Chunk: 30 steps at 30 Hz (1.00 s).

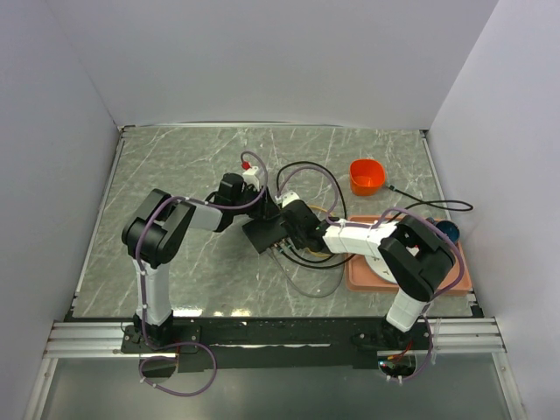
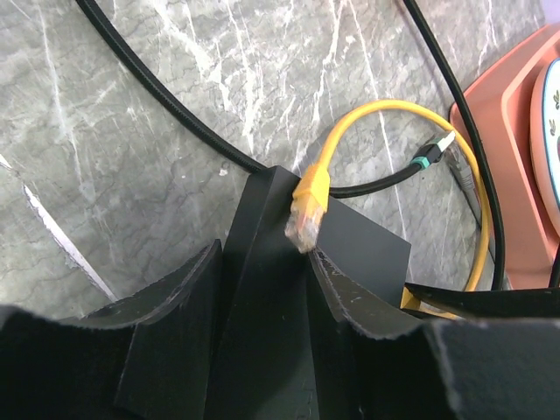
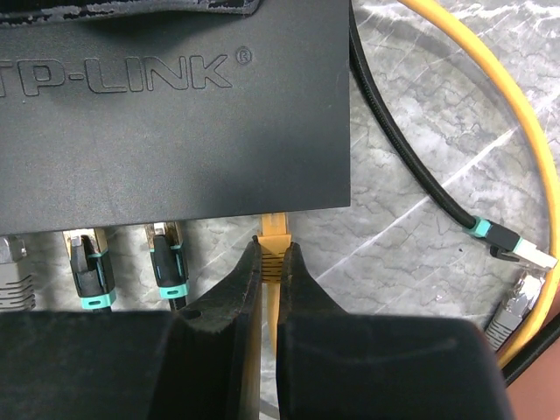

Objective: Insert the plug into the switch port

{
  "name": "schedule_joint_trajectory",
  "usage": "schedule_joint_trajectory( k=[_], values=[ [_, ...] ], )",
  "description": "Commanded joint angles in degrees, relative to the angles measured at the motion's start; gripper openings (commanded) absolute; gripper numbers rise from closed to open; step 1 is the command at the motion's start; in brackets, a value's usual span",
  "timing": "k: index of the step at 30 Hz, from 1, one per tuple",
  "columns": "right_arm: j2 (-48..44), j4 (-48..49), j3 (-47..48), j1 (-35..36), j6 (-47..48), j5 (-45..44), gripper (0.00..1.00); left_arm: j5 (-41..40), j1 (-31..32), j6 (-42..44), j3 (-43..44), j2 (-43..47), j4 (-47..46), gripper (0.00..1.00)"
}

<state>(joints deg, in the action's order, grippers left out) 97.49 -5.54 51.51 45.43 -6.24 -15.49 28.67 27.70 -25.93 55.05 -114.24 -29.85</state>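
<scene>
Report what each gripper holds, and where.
Right gripper pinches the yellow plug at its boot, just outside the switch. Left gripper straddles the switch's sides; grip cannot be told.

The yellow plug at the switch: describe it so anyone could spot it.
Find the black TP-LINK switch on the table. Along its socket edge sit a grey plug and two black teal-clipped plugs. The yellow plug ends the row, pinched in the right gripper.
</scene>
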Motion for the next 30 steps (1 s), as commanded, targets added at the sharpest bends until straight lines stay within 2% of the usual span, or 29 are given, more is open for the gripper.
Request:
schedule_joint_trajectory(
  k=[1, 8, 13, 23, 24, 27, 30],
  values=[
    [0.8, 22.2, 5.2, -1.0, -0.1, -1.6, 0.00, 11.1, 7.6, -3.6, -4.4, -4.2, 8.1, 0.44],
    [0.8, 22.9, 6.1, -2.8, -1.1, 0.5, 0.00, 11.9, 7.8, -4.1, -6.2, -3.7, 6.9, 0.43],
    [0.8, 23.3, 6.2, -2.7, 0.7, 5.0, 0.00, 11.7, 7.9, -3.8, -6.4, -3.0, 7.3, 0.43],
    [-0.4, 15.1, 6.9, -2.8, 1.1, 9.9, 0.00, 5.5, 6.7, -3.1, -2.7, -1.3, 12.6, 0.51],
    [-0.7, 14.2, 6.4, -2.8, 1.1, 9.9, 0.07, 4.2, 6.1, -3.0, -2.1, -1.2, 14.0, 0.54],
    [-1.3, 12.4, 5.5, -2.7, 1.0, 9.9, 0.20, 2.3, 4.1, -2.9, -0.6, -0.5, 16.0, 0.58],
    [-1.9, 10.3, 4.6, -2.7, 0.8, 9.7, 0.25, -0.1, 2.2, -3.2, 0.2, 0.6, 17.6, 0.62]
  ],
)
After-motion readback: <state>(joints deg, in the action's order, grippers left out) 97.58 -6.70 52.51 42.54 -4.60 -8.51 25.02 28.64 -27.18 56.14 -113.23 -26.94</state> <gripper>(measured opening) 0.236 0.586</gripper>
